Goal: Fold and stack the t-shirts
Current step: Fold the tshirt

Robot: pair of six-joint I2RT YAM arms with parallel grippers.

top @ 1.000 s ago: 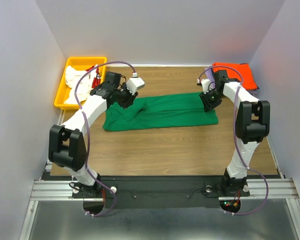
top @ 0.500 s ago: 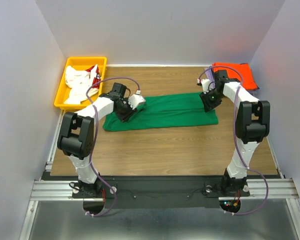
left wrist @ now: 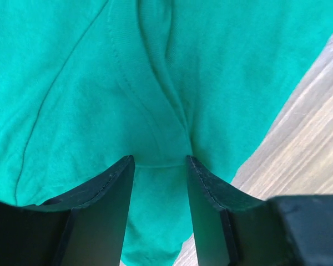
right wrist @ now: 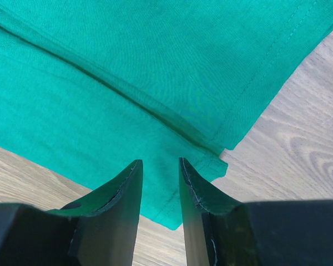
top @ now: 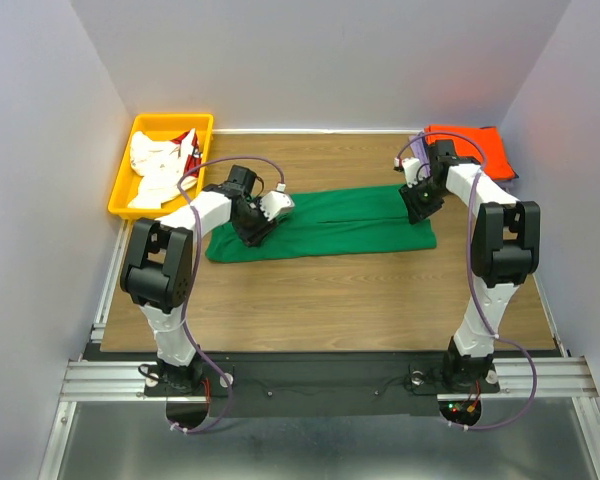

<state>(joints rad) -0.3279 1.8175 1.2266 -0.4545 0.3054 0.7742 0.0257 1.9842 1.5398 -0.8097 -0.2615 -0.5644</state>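
A bright green t-shirt [top: 330, 224] lies folded into a long strip across the middle of the table. My left gripper [top: 252, 222] is low over its left part. In the left wrist view the gripper [left wrist: 160, 166] is open, with green cloth [left wrist: 155, 83] showing between the fingers. My right gripper [top: 418, 203] is over the shirt's right end. In the right wrist view it [right wrist: 160, 166] is open, with its fingers straddling the hem corner of the green cloth [right wrist: 127, 66]. An orange shirt [top: 477, 148] lies at the back right corner. White and red shirts [top: 160, 165] lie in the bin.
A yellow plastic bin [top: 122, 188] stands at the back left of the wooden table [top: 330, 300]. Grey walls close in the back and both sides. A black rail with the arm bases runs along the near edge.
My left arm folded in and brought its gripper from above the shirt's back left edge, near the bin, down onto the shirt's left part. The right arm has not moved.
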